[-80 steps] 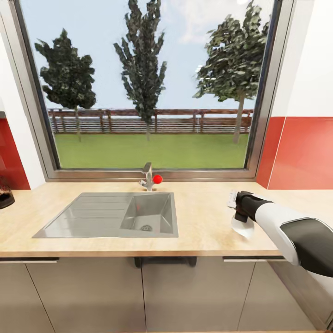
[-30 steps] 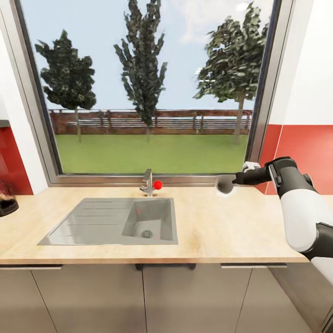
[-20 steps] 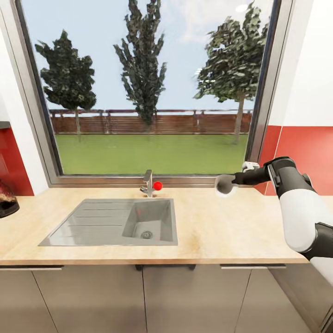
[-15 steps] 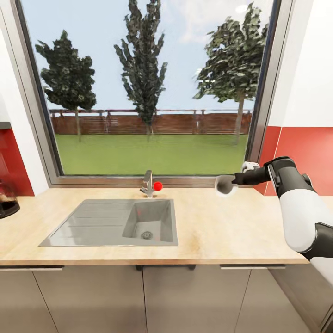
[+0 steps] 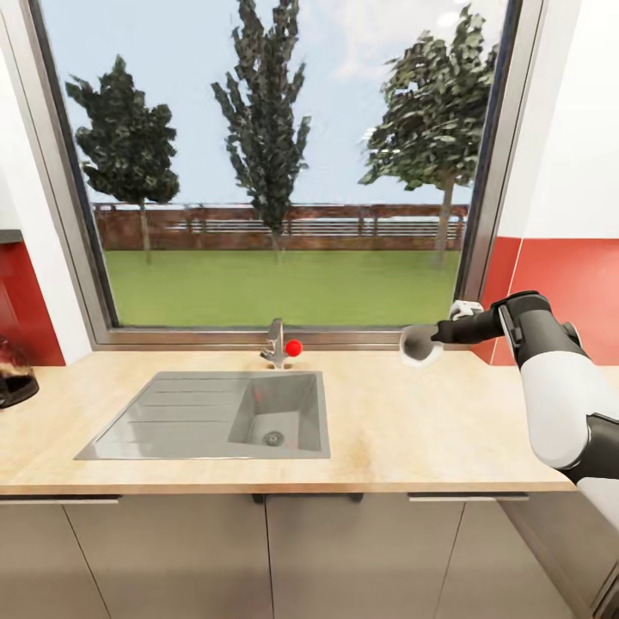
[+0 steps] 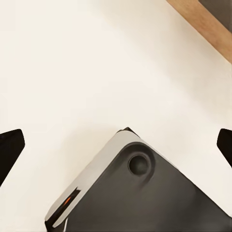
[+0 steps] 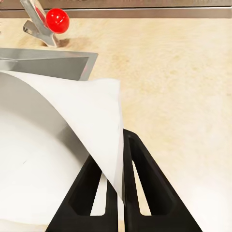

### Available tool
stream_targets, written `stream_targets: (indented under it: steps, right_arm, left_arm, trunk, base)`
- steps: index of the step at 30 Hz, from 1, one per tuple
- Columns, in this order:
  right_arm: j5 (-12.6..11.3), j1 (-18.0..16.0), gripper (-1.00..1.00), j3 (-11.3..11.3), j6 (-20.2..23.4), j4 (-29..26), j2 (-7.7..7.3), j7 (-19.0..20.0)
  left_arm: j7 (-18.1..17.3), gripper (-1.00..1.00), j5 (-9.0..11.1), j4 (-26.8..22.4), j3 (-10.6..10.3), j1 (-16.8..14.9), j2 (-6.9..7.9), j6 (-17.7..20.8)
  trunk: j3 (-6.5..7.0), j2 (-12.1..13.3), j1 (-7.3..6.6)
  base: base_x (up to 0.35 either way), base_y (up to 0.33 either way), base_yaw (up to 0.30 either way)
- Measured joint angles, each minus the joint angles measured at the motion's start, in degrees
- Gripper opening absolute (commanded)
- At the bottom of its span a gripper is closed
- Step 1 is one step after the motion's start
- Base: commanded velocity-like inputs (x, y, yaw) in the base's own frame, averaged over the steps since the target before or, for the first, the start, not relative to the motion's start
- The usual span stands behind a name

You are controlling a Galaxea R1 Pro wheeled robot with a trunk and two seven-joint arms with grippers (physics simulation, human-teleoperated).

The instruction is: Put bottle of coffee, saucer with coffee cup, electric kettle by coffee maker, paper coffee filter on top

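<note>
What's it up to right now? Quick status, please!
Right hand shut on paper coffee filter, held above kitchen countertop. Left hand open. Sink ahead, nothing blocking.

Paper coffee filter (image 7: 53, 159) in right pincer (image 7: 118, 188)

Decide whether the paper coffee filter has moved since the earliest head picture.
Yes. The paper coffee filter, pinched in the right claw, has risen from the counter's front edge toward the window frame.

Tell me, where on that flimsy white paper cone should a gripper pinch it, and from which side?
Probably at the rim, one finger inside the cone and one outside. The paper filter is a thin open cone with nothing solid to squeeze, so pinching its wall edge-on suits it. That is how the right gripper holds it now, above the countertop right of the sink.
</note>
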Motion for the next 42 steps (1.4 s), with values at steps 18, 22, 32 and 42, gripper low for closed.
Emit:
stream_targets:
  steps: [18,22,32,42]
  right_arm:
    - [-0.1,0.0,-1.0,0.0,0.1,0.1,0.13,-0.1]
    - [-0.1,0.0,-1.0,0.0,0.2,0.1,0.14,0.0]
    - [-0.1,0.0,-1.0,0.0,0.2,0.4,0.14,-0.1]
    - [-0.3,0.0,-1.0,0.0,0.3,0.6,0.09,0.1]
  left_arm:
    - [0.0,1.0,0.1,0.1,0.1,0.0,0.0,-1.9]
    - [0.0,1.0,0.2,0.1,0.1,0.0,0.0,-2.6]
    - [0.0,1.0,0.2,0.1,0.1,0.0,-0.01,-2.8]
    - [0.0,1.0,0.2,0.1,0.1,0.0,-0.02,-3.2]
  trunk:
    - [3.24,7.2,-3.96]
    - [3.79,8.5,-4.63]
    - [3.79,8.5,-4.63]
    - [3.79,8.5,-4.63]
  base:
    - [0.0,0.0,0.0]
    - [0.0,0.0,0.0]
    - [0.0,0.0,0.0]
    - [0.0,0.0,0.0]
